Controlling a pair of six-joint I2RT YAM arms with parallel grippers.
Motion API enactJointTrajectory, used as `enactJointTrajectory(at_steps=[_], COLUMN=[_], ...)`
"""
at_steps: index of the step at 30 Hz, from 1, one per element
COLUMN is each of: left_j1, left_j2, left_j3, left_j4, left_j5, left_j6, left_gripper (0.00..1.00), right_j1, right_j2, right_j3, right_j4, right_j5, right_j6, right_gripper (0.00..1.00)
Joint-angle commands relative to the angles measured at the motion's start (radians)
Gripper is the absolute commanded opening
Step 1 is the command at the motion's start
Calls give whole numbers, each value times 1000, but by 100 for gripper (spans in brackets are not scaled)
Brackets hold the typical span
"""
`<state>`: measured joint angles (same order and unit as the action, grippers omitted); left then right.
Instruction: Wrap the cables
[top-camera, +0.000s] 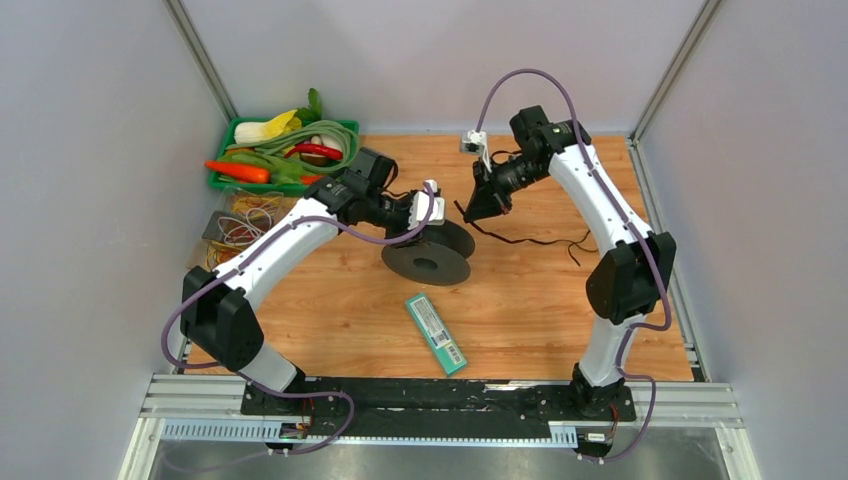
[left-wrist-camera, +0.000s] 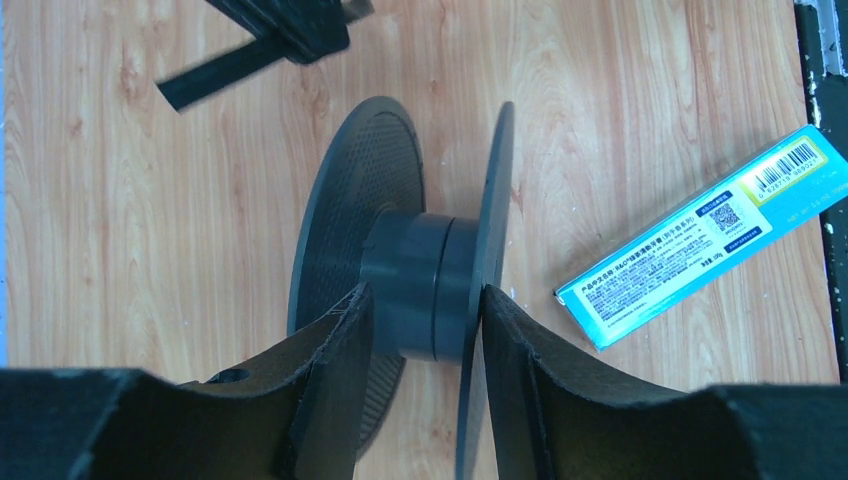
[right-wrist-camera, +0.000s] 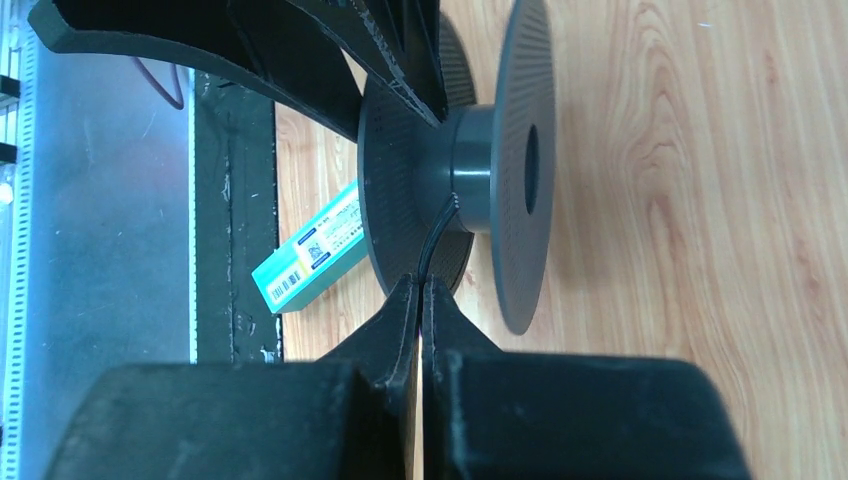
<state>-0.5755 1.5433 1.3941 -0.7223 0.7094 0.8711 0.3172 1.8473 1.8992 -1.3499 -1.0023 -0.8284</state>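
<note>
Right now the left pincer (left-wrist-camera: 427, 300) is part open around one flange of the dark grey spool (top-camera: 428, 262): its fingers straddle that flange at hub height, with a gap left between them. The spool is tilted up off its flat side, with its two flanges standing. I cannot tell whether its lower rim touches the worktop (top-camera: 330, 310).

Just to the right of the spool, the right pincer (right-wrist-camera: 420, 285) is closed, its tips pinching the thin black cable (right-wrist-camera: 440, 232). From those tips a short free end of the cable sticks out toward the spool, not attached to it. The rest of the cable lies limp on the worktop, trailing away from the spool to the right.

A teal box (top-camera: 437, 333) lies flat on the near side of the spool, apart from it. A tangle of yellowish wires (top-camera: 245, 225) sits well to the left of the spool. A green tray (top-camera: 345, 125) of vegetables sits beyond it to the left.
</note>
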Motion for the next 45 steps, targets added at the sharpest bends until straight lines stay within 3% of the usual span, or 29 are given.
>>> enactJointTrajectory(at_steps=[1,5,9,14,19,26,31,40,45], left_j1=[11,19,46,46,31,-9,-40,-70,-84], left_j2=[-41,-100,-219,-333,-333,-318,-325,-330,-327], left_j3=[-10,-30,-145,-331,-440,-529,-579,-601,-596], left_j4=[-5,33,242,542,831,1027,1067,992,951], left_j5=[55,71,68,30,-37,-27,8,42,38], left_j6=[49,31,23,132,224,403,537,726,802], left_gripper=[52,54,54,54,54,54,54,47,33], right_j1=[26,40,60,94,106,114,114,112,112], right_j2=[21,26,30,26,29,16,20,20,20], right_j3=[50,47,67,58,34,0,-9,-11,-17], right_j4=[-203,-225,-279,-316,-318,-318,-316,-318,-318], right_j5=[-53,-62,-73,-101,-125,-160,-170,-186,-200], right_j6=[-17,-34,-54,-52,-14,15,31,46,49], right_gripper=[0,0,0,0,0,0,0,0,0])
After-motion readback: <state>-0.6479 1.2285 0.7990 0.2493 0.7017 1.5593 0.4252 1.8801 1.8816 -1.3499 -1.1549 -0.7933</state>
